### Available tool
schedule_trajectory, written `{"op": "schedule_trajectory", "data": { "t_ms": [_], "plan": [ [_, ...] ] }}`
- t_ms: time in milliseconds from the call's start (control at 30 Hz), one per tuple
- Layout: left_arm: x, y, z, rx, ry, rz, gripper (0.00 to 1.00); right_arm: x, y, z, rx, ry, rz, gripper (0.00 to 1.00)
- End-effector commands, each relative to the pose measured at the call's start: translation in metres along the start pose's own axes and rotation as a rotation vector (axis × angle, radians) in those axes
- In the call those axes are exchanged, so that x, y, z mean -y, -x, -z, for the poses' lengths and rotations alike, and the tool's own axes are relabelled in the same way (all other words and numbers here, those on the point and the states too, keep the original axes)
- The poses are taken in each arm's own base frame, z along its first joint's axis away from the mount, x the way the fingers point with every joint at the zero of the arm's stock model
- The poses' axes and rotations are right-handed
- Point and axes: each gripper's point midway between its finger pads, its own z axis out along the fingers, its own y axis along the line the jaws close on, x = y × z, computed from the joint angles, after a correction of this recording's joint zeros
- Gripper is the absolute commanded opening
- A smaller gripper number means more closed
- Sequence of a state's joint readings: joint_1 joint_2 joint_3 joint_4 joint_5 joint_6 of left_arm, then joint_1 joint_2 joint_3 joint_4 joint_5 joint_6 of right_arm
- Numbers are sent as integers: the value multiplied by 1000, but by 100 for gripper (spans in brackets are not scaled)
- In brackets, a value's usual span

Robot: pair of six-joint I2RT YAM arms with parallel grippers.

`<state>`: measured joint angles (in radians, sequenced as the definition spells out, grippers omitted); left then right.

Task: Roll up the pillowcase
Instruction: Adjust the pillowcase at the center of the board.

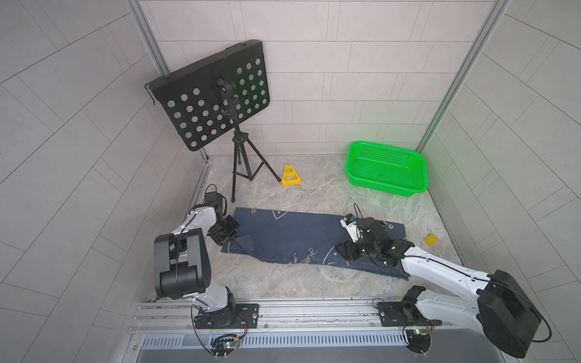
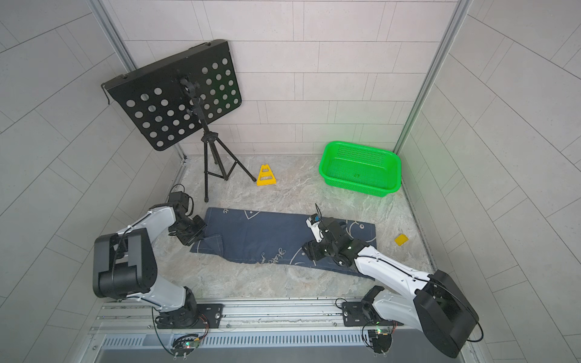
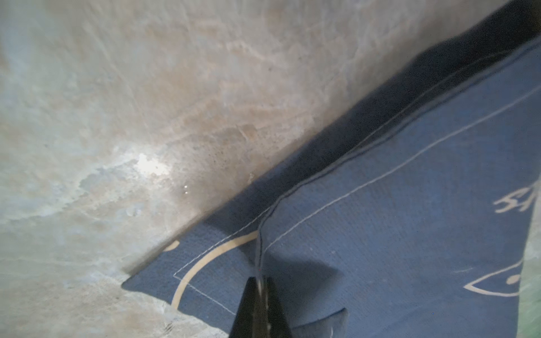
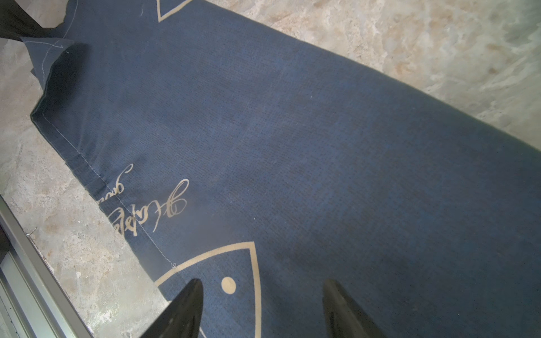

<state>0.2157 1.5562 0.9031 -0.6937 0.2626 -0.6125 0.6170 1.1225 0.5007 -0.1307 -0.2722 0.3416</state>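
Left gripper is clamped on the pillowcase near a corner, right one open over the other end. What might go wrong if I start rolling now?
The left gripper pinches only a thin raised fold of the pillowcase near a corner; it may slip out under pull.
The right gripper stands open above the pillowcase, holding nothing, so a one-sided pull could drag or skew it.
Its near edge lies uneven, so the roll may come out crooked.

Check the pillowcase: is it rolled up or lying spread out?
Spread out: the pillowcase lies flat in both top views, no roll started; the shut left claw pinches a fold at one end.
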Motion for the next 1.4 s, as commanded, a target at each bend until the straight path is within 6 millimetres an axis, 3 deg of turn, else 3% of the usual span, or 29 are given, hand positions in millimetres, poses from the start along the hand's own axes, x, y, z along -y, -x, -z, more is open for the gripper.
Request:
{"op": "schedule_trajectory", "data": {
  "t_ms": [0, 267, 600, 767, 933, 1133, 1367],
  "plan": [
    [14, 12, 17, 43, -40, -68, 0, -3, -5, -3, -12, 19, 1, 68],
    [60, 24, 59, 130, -165, -286, 0, -16, -3, -12, -7, 95, -8, 68],
    [111, 42, 89, 221, -315, -466, 0, -15, -30, -31, -110, 97, -11, 66],
    [138, 39, 109, 246, -397, -578, 0, -14, -36, -35, -128, 89, -13, 66],
    [141, 39, 109, 256, -402, -667, 0, -11, -47, -40, -164, 80, -19, 65],
    [119, 49, 73, 271, -303, -765, 0, -10, -59, -45, -200, 74, -19, 63],
    [107, 60, 56, 265, -225, -813, 0, -5, -71, -47, -232, 59, -27, 63]
  ]
}}
